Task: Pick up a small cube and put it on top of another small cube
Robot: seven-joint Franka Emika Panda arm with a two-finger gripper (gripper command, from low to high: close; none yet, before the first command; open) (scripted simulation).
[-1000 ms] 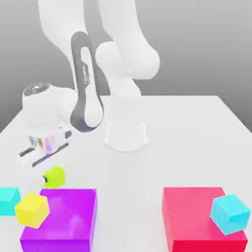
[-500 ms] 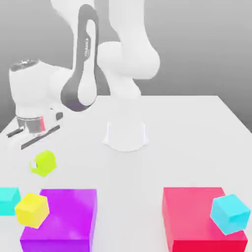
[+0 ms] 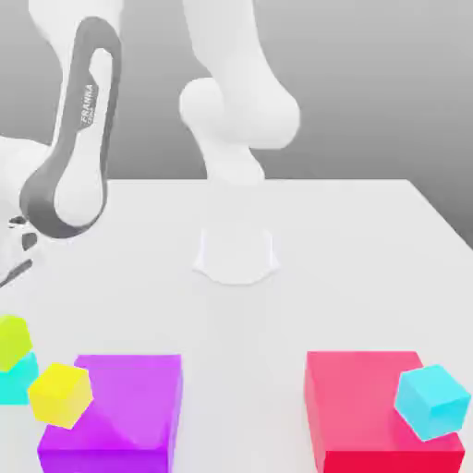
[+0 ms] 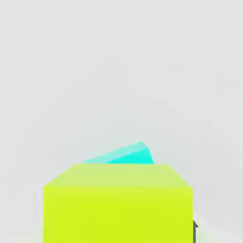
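Arm bent low at the exterior view's left — tool (image 3: 13,248) holding lime cube (image 3: 13,338) above turquoise cube (image 3: 16,381).

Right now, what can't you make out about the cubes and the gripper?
- Lime cube and turquoise cube: both cut by the exterior view's left edge, so alignment is unclear.
- Turquoise cube in the hand view: mostly behind the lime cube; contact hidden.
- Gripper: cut by the same edge; finger gap not visible.
- Purple block: one corner hidden by the yellow cube.
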